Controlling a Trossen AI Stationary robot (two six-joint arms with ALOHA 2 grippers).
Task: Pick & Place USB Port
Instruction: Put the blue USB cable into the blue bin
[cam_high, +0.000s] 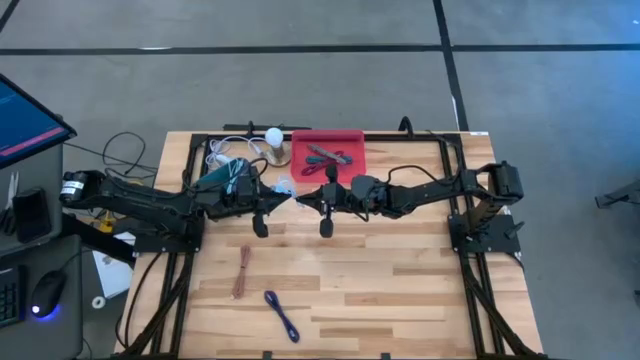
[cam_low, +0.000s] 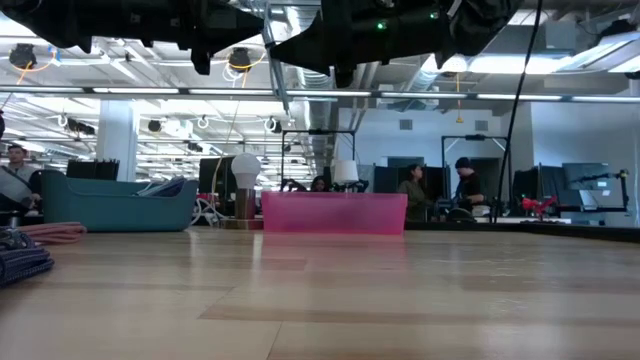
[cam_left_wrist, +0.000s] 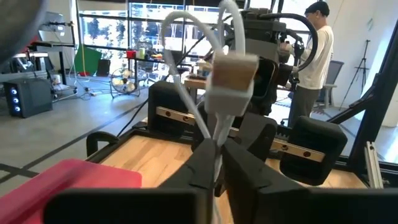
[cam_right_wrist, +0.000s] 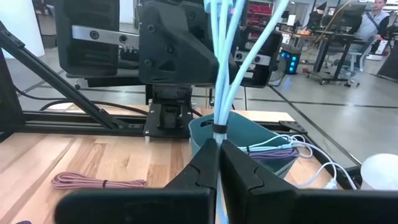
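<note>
A pale white-blue USB cable (cam_high: 283, 186), bundled in loops, hangs in the air between my two grippers, above the middle of the table. In the left wrist view its white plug (cam_left_wrist: 231, 81) stands above the fingers. My left gripper (cam_left_wrist: 217, 167) comes in from the table's left and is shut on the cable. From the right, my right gripper (cam_right_wrist: 217, 149) is shut on the same bundle. The red tray (cam_high: 328, 152) lies just beyond them, at the far edge. My left gripper pinches the white cable strands (cam_left_wrist: 214, 140) between its two fingers, just below the plug. The fingers point level from the table's left. Loops and plug rise above the fingers, clear of the table. My right gripper pinches the bundled pale strands (cam_right_wrist: 217, 124) between its two fingers, at the dark tie around them. The fingers point level from the table's right. The strands fan upward from the hold, clear of the table.
A teal bin (cam_high: 222, 175) with more cables stands at the far left, a light bulb on a stand (cam_high: 273, 137) beside the tray. A pink cable (cam_high: 243, 270) and a blue cable (cam_high: 282, 314) lie on the near half of the wooden table.
</note>
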